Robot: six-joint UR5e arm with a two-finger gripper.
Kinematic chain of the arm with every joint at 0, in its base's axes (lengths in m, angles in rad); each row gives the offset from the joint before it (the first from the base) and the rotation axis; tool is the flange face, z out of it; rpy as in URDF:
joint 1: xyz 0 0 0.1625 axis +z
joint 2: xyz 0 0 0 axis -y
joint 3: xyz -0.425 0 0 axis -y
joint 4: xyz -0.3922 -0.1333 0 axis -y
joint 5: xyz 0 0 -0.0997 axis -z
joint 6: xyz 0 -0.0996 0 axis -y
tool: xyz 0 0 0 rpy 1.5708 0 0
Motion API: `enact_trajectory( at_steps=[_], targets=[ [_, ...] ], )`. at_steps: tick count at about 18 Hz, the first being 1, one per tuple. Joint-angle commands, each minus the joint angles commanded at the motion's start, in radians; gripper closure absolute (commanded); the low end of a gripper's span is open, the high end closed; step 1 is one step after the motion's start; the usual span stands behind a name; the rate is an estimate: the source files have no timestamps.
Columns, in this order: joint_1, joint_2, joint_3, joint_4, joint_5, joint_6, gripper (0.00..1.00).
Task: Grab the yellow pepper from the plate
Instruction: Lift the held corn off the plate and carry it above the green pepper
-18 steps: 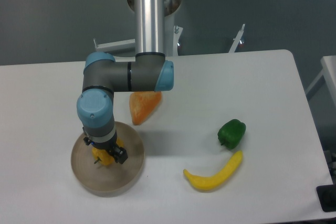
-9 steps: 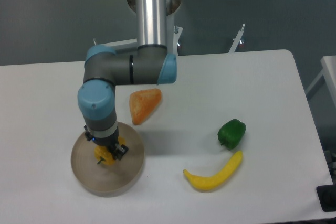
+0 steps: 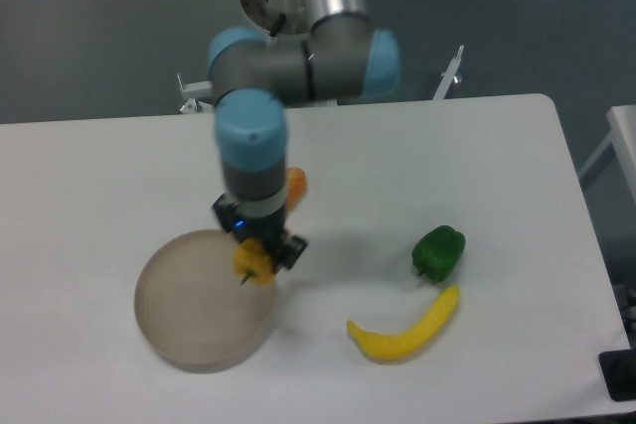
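Note:
The yellow pepper (image 3: pixel 252 260) hangs in the air over the right rim of the plate (image 3: pixel 189 310), dark stem pointing down. My gripper (image 3: pixel 256 250) is shut on it from above, its black fingers on either side. The round beige plate lies bare on the table at the lower left.
A green pepper (image 3: pixel 438 251) and a long yellow banana (image 3: pixel 404 329) lie to the right. An orange wedge-shaped toy (image 3: pixel 295 186) is mostly hidden behind my arm. A metal frame stands past the table's far edge.
My gripper rose off the plate with the yellow pepper and moved right, toward the plate's rim. The arm swung right, now covering most of the orange wedge.

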Motion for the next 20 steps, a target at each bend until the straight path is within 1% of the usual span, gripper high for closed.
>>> enact_trajectory(
  at_steps=[3,4,6,9,11,15,17,20],
  targets=[
    [0.055,0.002,0.009,-0.044,0.003,0.089,1.00],
    [0.074,0.003,0.012,-0.064,0.003,0.135,1.00],
    [0.121,0.008,0.012,-0.084,0.003,0.247,1.00],
    [0.170,0.003,0.011,-0.083,0.018,0.393,1.00],
    [0.181,-0.003,0.011,-0.078,0.089,0.466,1.00],
    [0.219,-0.021,0.012,-0.074,0.092,0.635,1.00],
    [0.227,-0.026,0.014,-0.072,0.091,0.669,1.00],
    [0.230,-0.041,0.040,-0.071,0.060,0.689,1.00]
  ],
)
